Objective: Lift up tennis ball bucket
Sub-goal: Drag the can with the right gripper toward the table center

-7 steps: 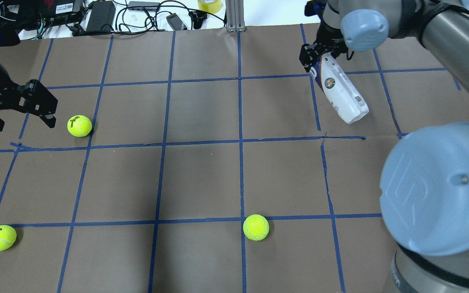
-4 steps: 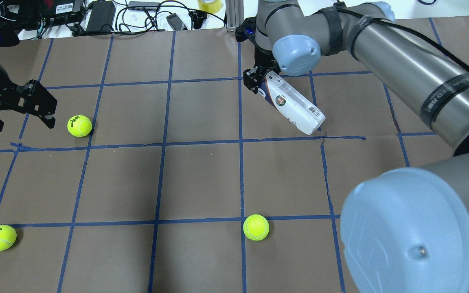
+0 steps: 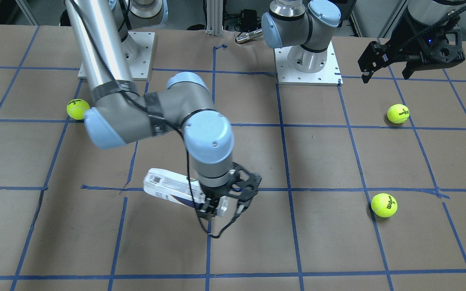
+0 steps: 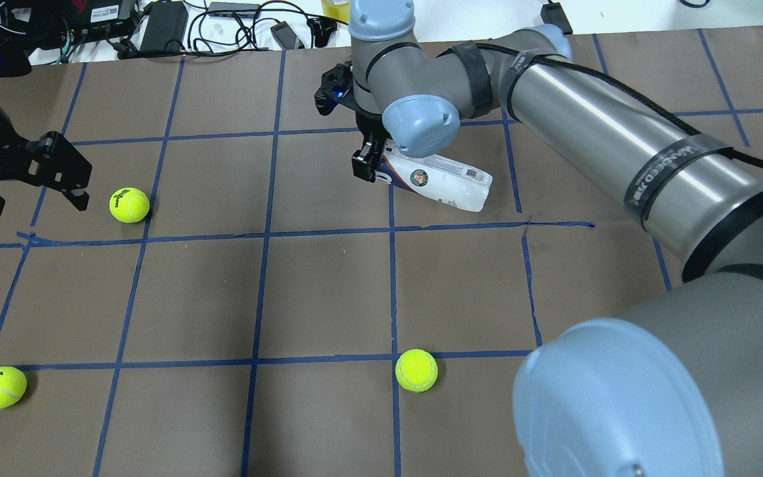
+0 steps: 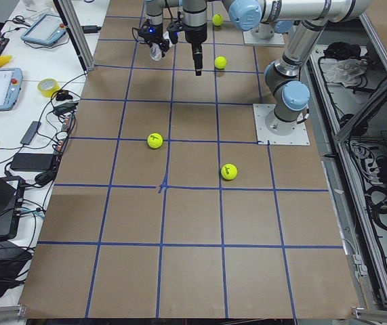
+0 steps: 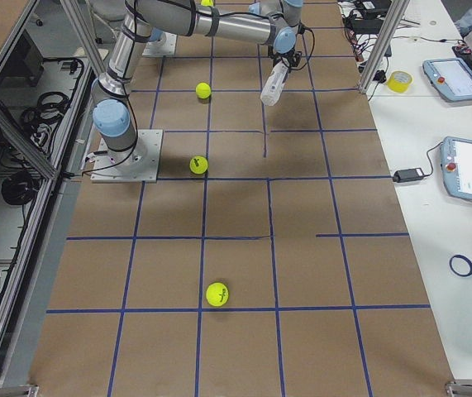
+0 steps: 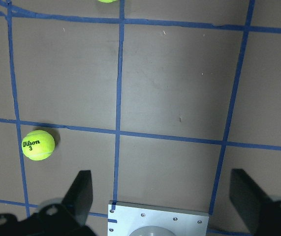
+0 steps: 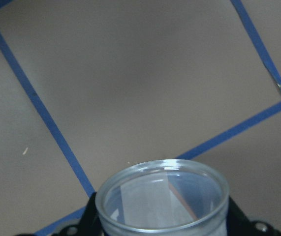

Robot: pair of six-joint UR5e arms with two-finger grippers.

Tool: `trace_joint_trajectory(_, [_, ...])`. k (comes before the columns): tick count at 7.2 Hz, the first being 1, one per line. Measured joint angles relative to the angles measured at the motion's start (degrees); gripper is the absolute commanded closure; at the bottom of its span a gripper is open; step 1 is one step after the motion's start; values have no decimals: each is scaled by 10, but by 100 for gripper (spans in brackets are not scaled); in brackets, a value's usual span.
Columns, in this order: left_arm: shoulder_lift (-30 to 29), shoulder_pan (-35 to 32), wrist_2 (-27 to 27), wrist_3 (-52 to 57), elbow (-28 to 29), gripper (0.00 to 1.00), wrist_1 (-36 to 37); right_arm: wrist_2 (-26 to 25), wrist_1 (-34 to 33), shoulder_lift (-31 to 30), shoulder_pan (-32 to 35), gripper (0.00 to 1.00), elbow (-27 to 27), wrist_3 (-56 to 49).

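Observation:
The tennis ball bucket (image 4: 443, 183) is a clear can with a white and navy label. It hangs tilted, nearly level, above the far middle of the table. My right gripper (image 4: 376, 165) is shut on its open end. The front-facing view shows the gripper (image 3: 217, 209) clamped on the can (image 3: 168, 189). The right wrist view looks down past the can's open rim (image 8: 162, 200) to the table. My left gripper (image 4: 37, 199) is open and empty, hovering at the left edge beside a tennis ball (image 4: 129, 205).
Two more tennis balls lie near the front, one at the left (image 4: 0, 387) and one in the middle (image 4: 416, 370). Cables and power bricks (image 4: 163, 26) lie along the far edge. The left wrist view shows a ball (image 7: 38, 144) and the arm's base plate (image 7: 160, 219).
My right arm has swung left from the table's far right to its middle, carrying the can. The can has swivelled round. The left arm and the balls have not moved.

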Motion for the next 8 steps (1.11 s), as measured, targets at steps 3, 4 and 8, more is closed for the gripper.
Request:
trace_joint_trajectory(3, [0, 0, 0, 0, 0, 0, 0, 42, -50, 33, 51, 58, 0, -73])
trace_joint_trajectory(4, [0, 1, 0, 0, 0, 0, 0, 50, -49, 35, 55, 59, 0, -89])
trace_joint_trajectory(8, [0, 0, 1, 1, 0, 0, 0, 32, -54, 36, 81, 0, 1, -155])
